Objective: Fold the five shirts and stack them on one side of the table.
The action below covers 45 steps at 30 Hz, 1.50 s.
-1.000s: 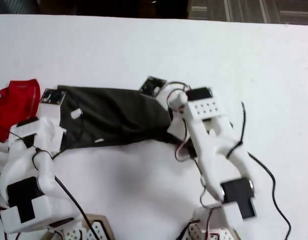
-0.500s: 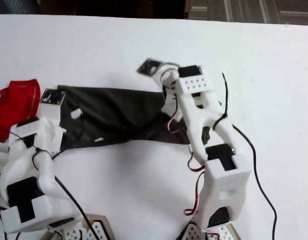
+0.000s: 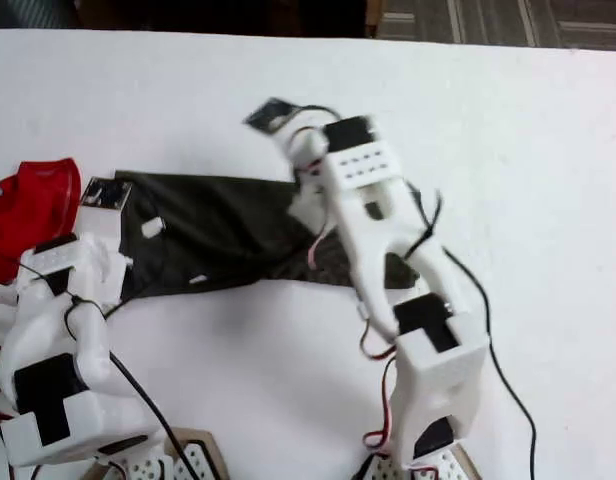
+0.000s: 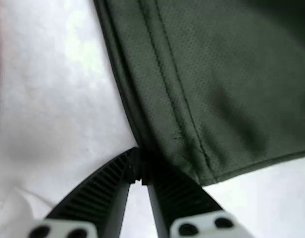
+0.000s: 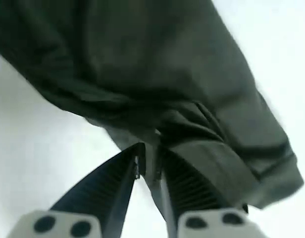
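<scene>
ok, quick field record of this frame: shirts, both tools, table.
shirts in view: two
dark shirt: lies across the table as a long band, one end bunched under the right arm
red shirt: at the left edge of the high view, past the dark shirt's other end
left tool: shut on the dark shirt's hemmed edge, low over the table
right tool: shut on a bunched fold of the dark shirt
table surface: white
</scene>
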Tool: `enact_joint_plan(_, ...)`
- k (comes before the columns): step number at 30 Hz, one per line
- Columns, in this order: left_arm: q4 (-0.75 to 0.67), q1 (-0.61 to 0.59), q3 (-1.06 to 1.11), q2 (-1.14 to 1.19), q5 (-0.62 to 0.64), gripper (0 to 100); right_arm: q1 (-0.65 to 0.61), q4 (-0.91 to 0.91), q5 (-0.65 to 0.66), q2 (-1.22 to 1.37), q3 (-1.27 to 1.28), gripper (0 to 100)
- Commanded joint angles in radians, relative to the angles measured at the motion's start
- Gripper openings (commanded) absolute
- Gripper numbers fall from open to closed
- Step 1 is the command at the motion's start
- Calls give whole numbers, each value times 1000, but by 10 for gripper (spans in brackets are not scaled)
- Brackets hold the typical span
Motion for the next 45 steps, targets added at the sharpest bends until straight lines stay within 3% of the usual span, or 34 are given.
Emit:
enact_joint_plan(1,-20,20,5,-18,9,27,-61,-113,-60,-47,-29,19)
enact_joint_plan(4,-18,20,5,-18,9,27,-84,-163,-140,21,-26,18)
enact_joint_plan(12,-18,20,5,-18,9,27,-163,-124,-146,131,-21,18)
enact_joint_plan(20,-18,20,5,-18,9,27,-257,-120,-91,113,157,18)
enact_joint_plan(26,-18,20,5,-18,9,27,-272,-124,-78,-39,273,18)
enact_joint_plan(34,-18,20,5,-18,9,27,-183,-248,-83,-140,295,18)
enact_joint_plan(45,-18,20,5,-18,9,27,76,-125,-75,-168,299,18)
